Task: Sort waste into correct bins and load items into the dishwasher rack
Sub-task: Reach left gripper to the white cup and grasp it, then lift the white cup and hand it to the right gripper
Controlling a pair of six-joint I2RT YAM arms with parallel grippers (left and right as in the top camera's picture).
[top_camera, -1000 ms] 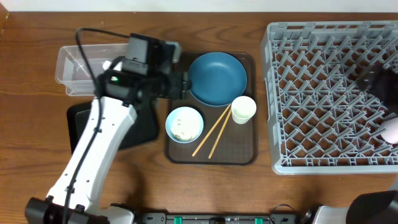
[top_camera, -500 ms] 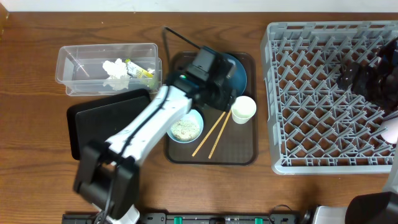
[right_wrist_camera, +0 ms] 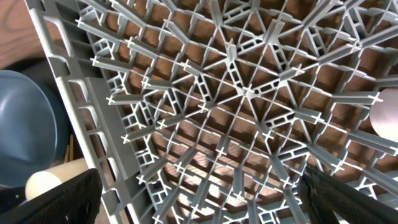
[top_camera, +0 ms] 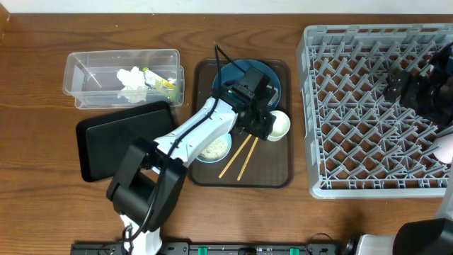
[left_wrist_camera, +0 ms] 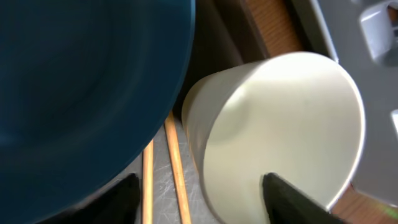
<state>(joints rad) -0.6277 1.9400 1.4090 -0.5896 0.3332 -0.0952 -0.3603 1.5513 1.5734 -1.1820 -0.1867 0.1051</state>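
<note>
The white cup (top_camera: 280,125) stands on the brown serving tray (top_camera: 272,173), near its right edge and just beside the rim of the dark blue plate (top_camera: 244,74). I have my left gripper (top_camera: 260,120) down on it. In the left wrist view the jaws are partly spread and straddle the cup's wall, with one finger (left_wrist_camera: 292,202) over the mouth and the other finger (left_wrist_camera: 118,202) outside, toward the plate. The gap is much wider than the wall, nothing is pinched, and I cannot tell whether either pad touches.

The left arm reaches diagonally from the near edge of the table (top_camera: 42,177) across the tray. Its forearm passes over the pale blue bowl (top_camera: 212,149), which has whitish scraps in it. The two chopsticks (top_camera: 239,159) lie slanted on the tray, their upper ends close beside the cup.

Room is tight here: the plate is on one side, the sticks are below, and the wall of the grey dishwasher rack (top_camera: 354,106) is just past the tray's right edge. My right gripper (right_wrist_camera: 199,183) hangs over the rack, jaws spread wide and empty. The pink cup (top_camera: 446,149) sits at the rack's right side. Far left, the clear tub (top_camera: 92,85) holds the tissue (top_camera: 129,78) and the wrapper (top_camera: 161,82), and the black tray (top_camera: 106,142) lies just in front of it.
</note>
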